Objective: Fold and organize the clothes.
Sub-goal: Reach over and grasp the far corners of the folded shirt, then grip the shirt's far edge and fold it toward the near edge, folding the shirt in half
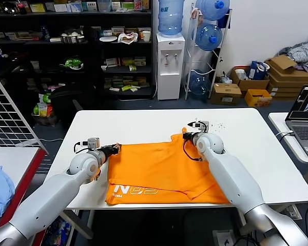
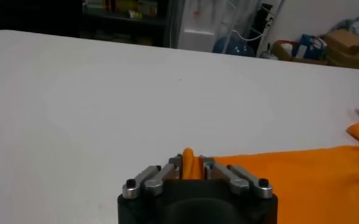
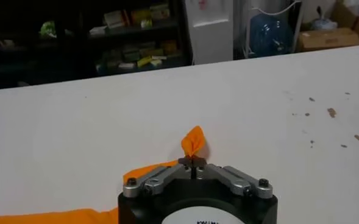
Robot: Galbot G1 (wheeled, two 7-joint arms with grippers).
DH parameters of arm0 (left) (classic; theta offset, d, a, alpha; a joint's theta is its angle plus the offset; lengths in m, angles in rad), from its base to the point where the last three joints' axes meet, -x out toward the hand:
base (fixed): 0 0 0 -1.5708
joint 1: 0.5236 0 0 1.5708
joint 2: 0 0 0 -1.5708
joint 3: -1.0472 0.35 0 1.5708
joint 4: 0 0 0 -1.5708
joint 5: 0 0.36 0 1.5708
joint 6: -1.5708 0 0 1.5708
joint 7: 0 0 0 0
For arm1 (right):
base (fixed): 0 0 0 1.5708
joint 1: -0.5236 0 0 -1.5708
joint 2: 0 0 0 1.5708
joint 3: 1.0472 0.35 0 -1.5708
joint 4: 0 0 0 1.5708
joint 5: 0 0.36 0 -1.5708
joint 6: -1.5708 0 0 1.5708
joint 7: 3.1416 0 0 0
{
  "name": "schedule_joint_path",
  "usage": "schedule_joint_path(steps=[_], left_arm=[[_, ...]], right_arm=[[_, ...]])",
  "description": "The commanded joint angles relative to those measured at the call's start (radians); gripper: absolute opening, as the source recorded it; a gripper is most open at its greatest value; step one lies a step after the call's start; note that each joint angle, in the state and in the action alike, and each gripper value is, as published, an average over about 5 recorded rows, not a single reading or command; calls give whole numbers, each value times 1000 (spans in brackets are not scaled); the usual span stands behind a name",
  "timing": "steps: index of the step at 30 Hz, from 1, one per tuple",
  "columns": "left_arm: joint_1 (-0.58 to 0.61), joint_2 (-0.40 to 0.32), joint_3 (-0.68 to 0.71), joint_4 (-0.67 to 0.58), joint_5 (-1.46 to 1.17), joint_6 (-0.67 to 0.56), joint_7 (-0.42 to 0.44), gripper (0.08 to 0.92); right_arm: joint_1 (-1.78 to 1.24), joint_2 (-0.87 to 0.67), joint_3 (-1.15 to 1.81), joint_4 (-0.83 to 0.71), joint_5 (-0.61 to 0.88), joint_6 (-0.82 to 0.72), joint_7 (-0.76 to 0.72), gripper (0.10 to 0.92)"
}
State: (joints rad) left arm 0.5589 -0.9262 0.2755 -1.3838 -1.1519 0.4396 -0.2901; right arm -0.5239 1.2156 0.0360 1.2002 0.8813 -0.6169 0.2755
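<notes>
On the white table (image 1: pixel 143 123), an orange T-shirt (image 1: pixel 159 171) lies spread, its lettering partly hidden at the near edge. Left gripper (image 2: pixel 191 165) and right gripper (image 3: pixel 193 163) each pinch a far corner.

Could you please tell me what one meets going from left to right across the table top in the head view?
Left tool pinching the shirt's edge → orange T-shirt → right tool pinching the shirt's far corner → laptop on the neighbouring table.
</notes>
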Motion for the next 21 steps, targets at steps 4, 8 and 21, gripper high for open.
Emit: schedule_joint_path(steps=[4, 8, 21], left_arm=[[7, 1, -20, -24, 12, -16, -9, 134], [28, 19, -46, -82, 13, -20, -21, 92], [208, 144, -137, -393, -27, -18, -83, 92]], right_arm=[[-21, -15, 11, 47, 6, 52, -7, 123], [-60, -43, 33, 119, 22, 55, -2, 123], [-319, -221, 155, 485, 149, -9, 114, 123]])
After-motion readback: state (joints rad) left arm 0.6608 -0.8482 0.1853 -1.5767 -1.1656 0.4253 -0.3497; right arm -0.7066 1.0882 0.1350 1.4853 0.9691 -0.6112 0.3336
